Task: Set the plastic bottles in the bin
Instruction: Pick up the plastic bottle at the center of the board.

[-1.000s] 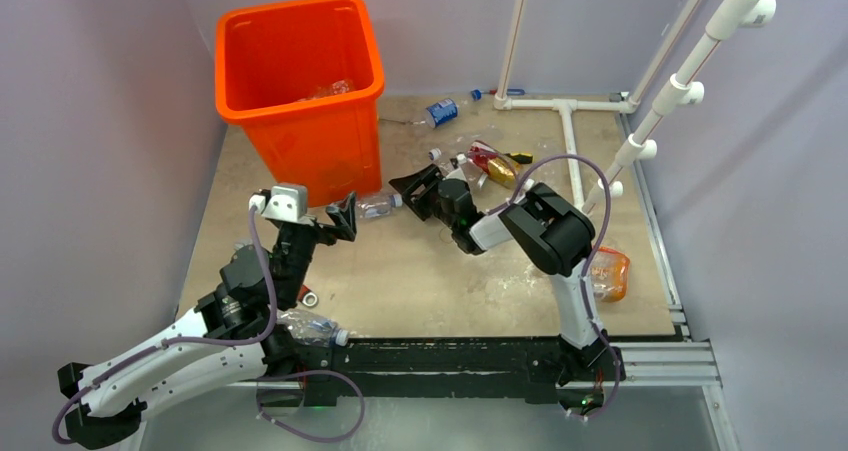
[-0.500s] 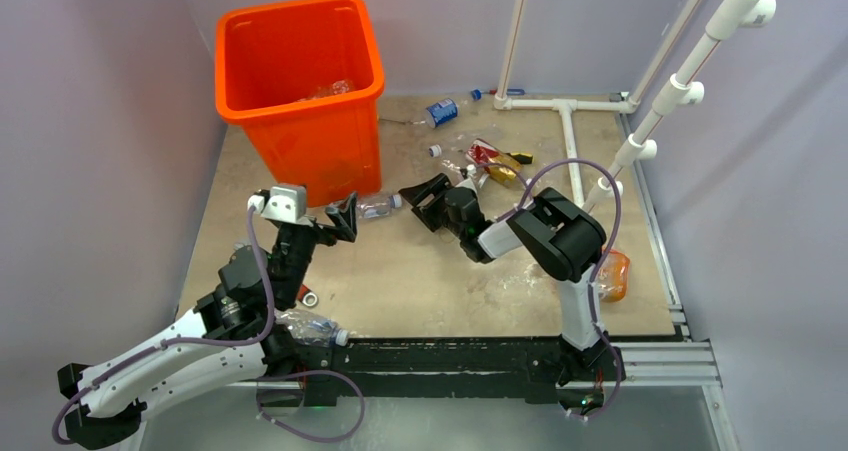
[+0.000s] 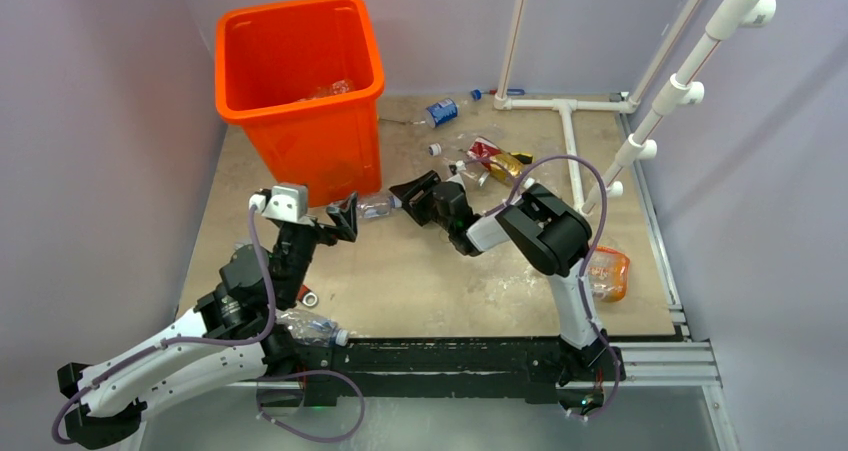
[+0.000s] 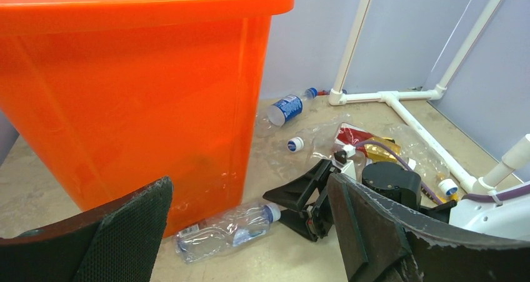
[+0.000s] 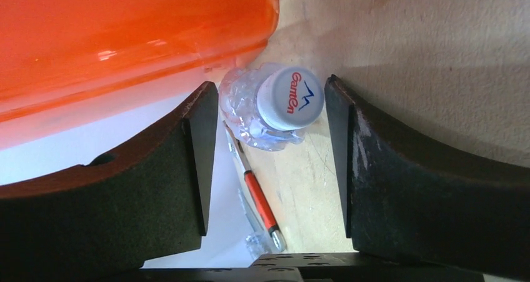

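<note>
The orange bin [image 3: 300, 81] stands at the back left, with clear bottles inside [image 3: 330, 89]. A clear bottle with a white cap [image 3: 378, 206] lies on the table against the bin's front right corner. My right gripper [image 3: 412, 191] is open, low at the bottle's cap end. In the right wrist view the cap [image 5: 290, 97] sits between the open fingertips of the right gripper [image 5: 269, 91], untouched. My left gripper [image 3: 343, 216] is open and empty, just left of the bottle. In the left wrist view the bottle [image 4: 225, 231] lies ahead of the left gripper [image 4: 250, 232], beside the bin [image 4: 137, 75].
A Pepsi bottle [image 3: 440, 111] lies at the back, crushed bottles and a yellow-black screwdriver [image 3: 505, 163] lie behind the right gripper, an orange-tinted bottle [image 3: 605, 273] at right, another bottle [image 3: 310, 323] by the left arm. White pipes [image 3: 570, 131] stand back right. A red-handled tool [image 5: 259, 201] shows beyond the bottle.
My right gripper drew back slightly, then moved left and closer to the capped end of the bottle by the bin. The left arm has not moved.
</note>
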